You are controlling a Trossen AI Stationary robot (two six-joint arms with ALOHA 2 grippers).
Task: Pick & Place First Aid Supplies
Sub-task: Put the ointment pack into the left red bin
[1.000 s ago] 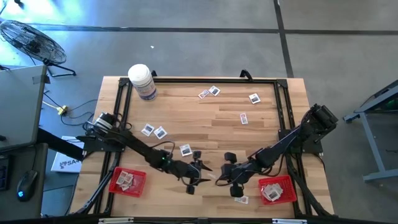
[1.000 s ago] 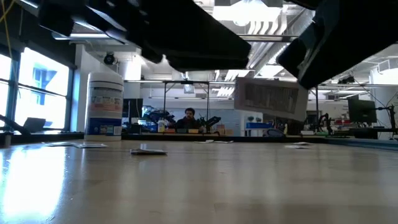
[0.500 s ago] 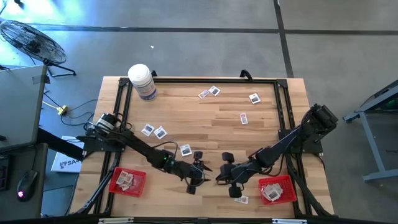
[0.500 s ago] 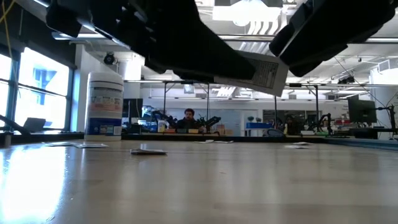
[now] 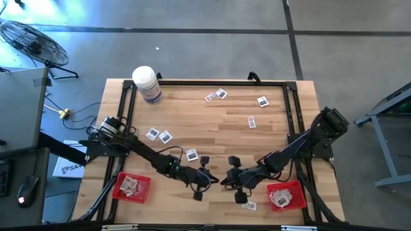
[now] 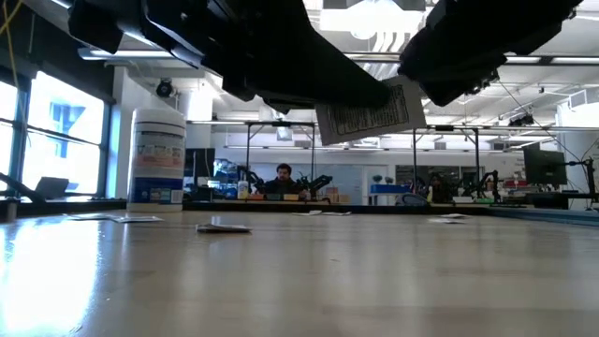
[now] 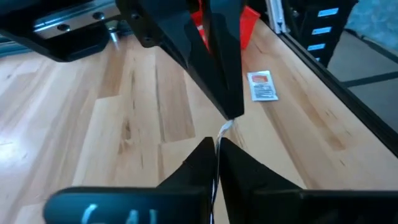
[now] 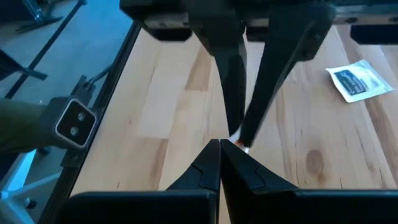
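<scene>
Above the table's near middle, one of the first aid supplies, a small white printed packet point(image 6: 368, 114), hangs between my two grippers, which meet tip to tip. My left gripper point(image 5: 212, 179) comes from the left and is shut on it. My right gripper point(image 5: 223, 181) comes from the right and is also shut on it. More packets lie flat on the wood, one beside the left arm point(image 5: 191, 154) and one near the front edge point(image 5: 249, 206). Both red trays, left point(image 5: 131, 186) and right point(image 5: 286, 195), hold packets. My left gripper pinches the packet's left edge point(image 7: 222, 132) between its two fingers, coming in about level from the table's left. The packet stands on edge, a little tilted, clear of the table. My right gripper pinches the packet's opposite edge point(image 8: 237, 144) between its two fingers, about level from the table's right. In the low view the packet's upper right corner point(image 6: 406, 90) sits by these fingers.
A large white bottle point(image 5: 146, 83) stands at the far left corner. Loose packets lie at the left point(image 5: 158, 135), far middle point(image 5: 216, 95) and far right point(image 5: 262, 101). A black frame point(image 5: 292, 115) rims the table. A person point(image 6: 284, 178) sits far behind.
My left gripper, open a second ago, has shut on the packet that my right gripper was holding up. My right gripper has shifted slightly toward the left one. The packet has moved left and tipped, and now spans both grippers.
</scene>
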